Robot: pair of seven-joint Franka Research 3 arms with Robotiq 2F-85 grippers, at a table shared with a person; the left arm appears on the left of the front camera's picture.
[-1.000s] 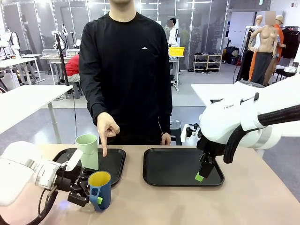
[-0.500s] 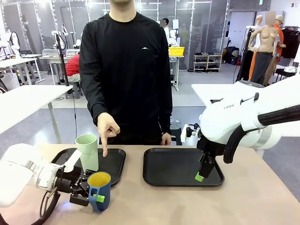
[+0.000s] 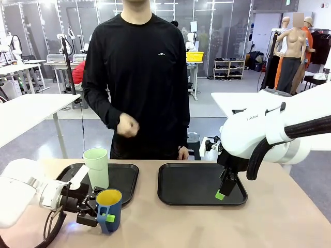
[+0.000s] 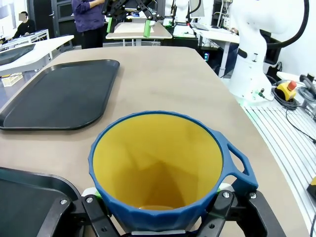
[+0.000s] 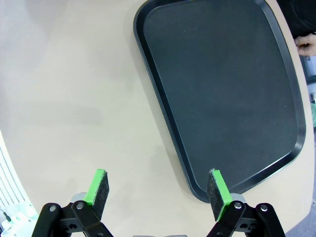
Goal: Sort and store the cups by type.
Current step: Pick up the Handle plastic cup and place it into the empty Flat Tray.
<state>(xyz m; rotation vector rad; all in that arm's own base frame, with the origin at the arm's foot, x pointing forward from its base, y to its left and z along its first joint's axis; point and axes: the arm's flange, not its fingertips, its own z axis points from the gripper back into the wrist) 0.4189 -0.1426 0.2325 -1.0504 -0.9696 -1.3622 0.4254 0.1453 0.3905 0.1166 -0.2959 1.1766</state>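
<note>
A dark blue mug [image 3: 110,202] with a yellow inside stands on the table just in front of the left black tray [image 3: 125,177]. My left gripper [image 3: 101,213] is shut on the mug from the side. In the left wrist view the mug [image 4: 163,168] sits between the green pads [image 4: 90,192], its handle to the right. A tall pale green tumbler [image 3: 96,167] stands upright on the left tray, right behind the mug. My right gripper [image 3: 221,194] hangs open over the right black tray [image 3: 196,183]; its fingers [image 5: 98,190] hold nothing, and my right gripper [image 5: 159,191] is above that tray's [image 5: 222,89] edge.
A person in black stands at the far side with one hand [image 3: 128,125] closed at belly height and the other hand [image 3: 182,153] at the table's far edge. Bare tabletop [image 3: 207,227] stretches in front of both trays. The right tray [image 4: 59,96] holds nothing.
My left gripper has closed on the blue mug. The person's hand, which pointed down at the left tray, has lifted to the belly. The right arm has not moved.
</note>
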